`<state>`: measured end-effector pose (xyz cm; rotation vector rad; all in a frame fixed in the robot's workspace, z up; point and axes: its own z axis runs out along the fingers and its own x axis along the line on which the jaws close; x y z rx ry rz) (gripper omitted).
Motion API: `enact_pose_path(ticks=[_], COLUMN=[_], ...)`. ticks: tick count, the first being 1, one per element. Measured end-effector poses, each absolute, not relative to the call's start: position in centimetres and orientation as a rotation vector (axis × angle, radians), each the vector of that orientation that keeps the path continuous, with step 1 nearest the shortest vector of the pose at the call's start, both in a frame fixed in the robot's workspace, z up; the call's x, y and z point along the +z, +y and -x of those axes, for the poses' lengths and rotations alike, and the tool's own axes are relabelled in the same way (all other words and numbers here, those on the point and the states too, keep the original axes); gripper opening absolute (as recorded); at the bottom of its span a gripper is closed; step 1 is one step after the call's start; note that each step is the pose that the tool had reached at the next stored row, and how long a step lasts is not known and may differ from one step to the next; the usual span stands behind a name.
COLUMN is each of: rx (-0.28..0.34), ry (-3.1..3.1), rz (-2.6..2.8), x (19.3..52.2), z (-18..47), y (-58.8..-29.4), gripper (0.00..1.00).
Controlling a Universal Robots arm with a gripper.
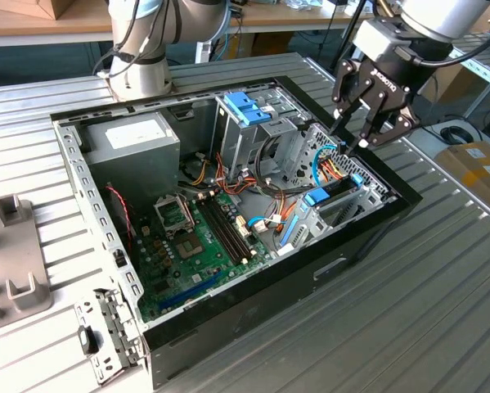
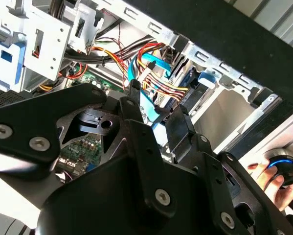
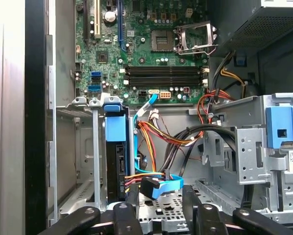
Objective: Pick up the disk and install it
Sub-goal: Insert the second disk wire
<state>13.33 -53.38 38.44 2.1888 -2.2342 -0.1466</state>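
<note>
Chassis (image 1: 253, 270) first: we are logging an open computer case lying on the slatted table (image 1: 441, 311), motherboard (image 1: 200, 246) exposed. Next, the drive bay (image 3: 95, 156), where the disk (image 3: 118, 166) is sitting upright in its blue carrier, apparently already seated. Gripper (image 1: 355, 131) last: we are seeing it hovering just above that bay, fingers spread and empty. We are judging installation nearly complete; full latching is staying hidden.

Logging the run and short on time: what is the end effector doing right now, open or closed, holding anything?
End effector: open, holding nothing, above the computer case's drive bay.
</note>
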Motion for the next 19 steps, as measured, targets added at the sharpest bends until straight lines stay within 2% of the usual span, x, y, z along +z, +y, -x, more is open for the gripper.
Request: enact_pose_path(ticks=[15, 16, 17, 18, 19], rx=[-0.146, -0.146, -0.146, -0.146, -0.146], ry=[-2.234, -2.234, -2.234, -2.234, -2.234], rz=[-2.188, -2.188, -2.188, -2.188, -2.188], x=[38.26, 38.25, 38.26, 38.26, 38.25], z=[-13.06, -13.05, -13.05, -13.04, -13.04], y=[-53.4, -53.4, -53.4, -53.4, -53.4], gripper=[0.48, 0.47, 0.4, 0.4, 0.27])
